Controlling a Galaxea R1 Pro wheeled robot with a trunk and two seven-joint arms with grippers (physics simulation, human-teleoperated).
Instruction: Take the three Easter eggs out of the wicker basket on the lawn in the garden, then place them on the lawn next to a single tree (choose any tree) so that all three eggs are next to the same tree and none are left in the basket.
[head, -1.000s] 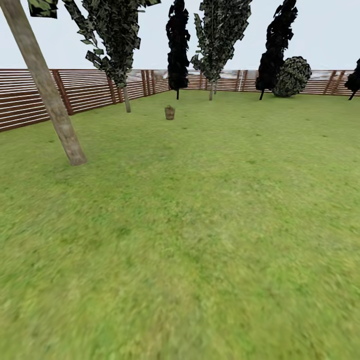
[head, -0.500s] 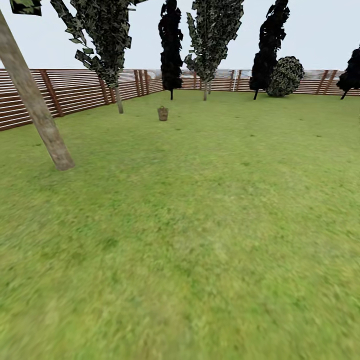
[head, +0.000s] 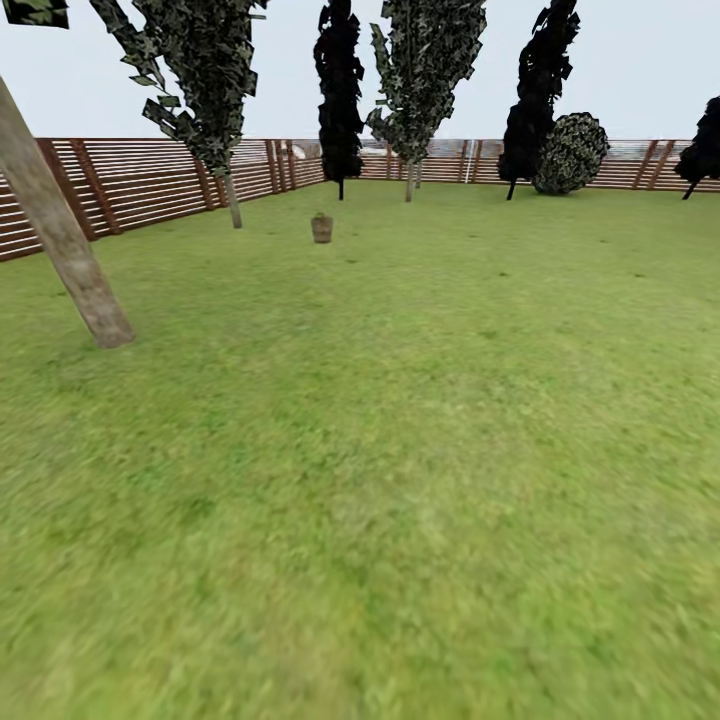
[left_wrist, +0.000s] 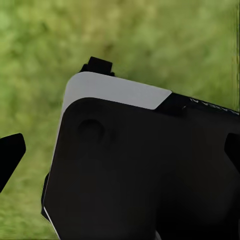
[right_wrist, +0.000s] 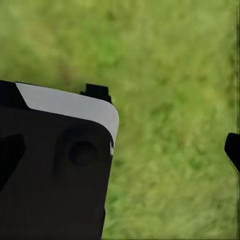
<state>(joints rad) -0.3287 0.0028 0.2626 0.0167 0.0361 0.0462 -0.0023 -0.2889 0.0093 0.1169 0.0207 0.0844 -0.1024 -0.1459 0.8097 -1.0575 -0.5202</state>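
Note:
The wicker basket (head: 321, 228) stands far off on the lawn (head: 400, 450), small in the head view, and its inside cannot be made out. The Easter eggs are out of view. A thick pale tree trunk (head: 62, 240) leans at the near left. Two more trees with pale trunks (head: 232, 200) (head: 410, 182) stand near the fence, behind the basket. My left gripper (left_wrist: 120, 152) is open, its black fingertips (left_wrist: 10, 155) wide apart over grass and a dark robot part. My right gripper (right_wrist: 120, 150) is open in the same way, holding nothing.
A brown slatted fence (head: 140, 180) rings the grass at the left and back. Black cypress-like trees (head: 340, 100) (head: 540, 100) and a round speckled bush (head: 572, 152) stand along the back fence. Open grass stretches between me and the basket.
The whole head view has shifted, so the camera has moved: the near trunk and the basket sit further left in the picture. Nothing on the lawn has moved.

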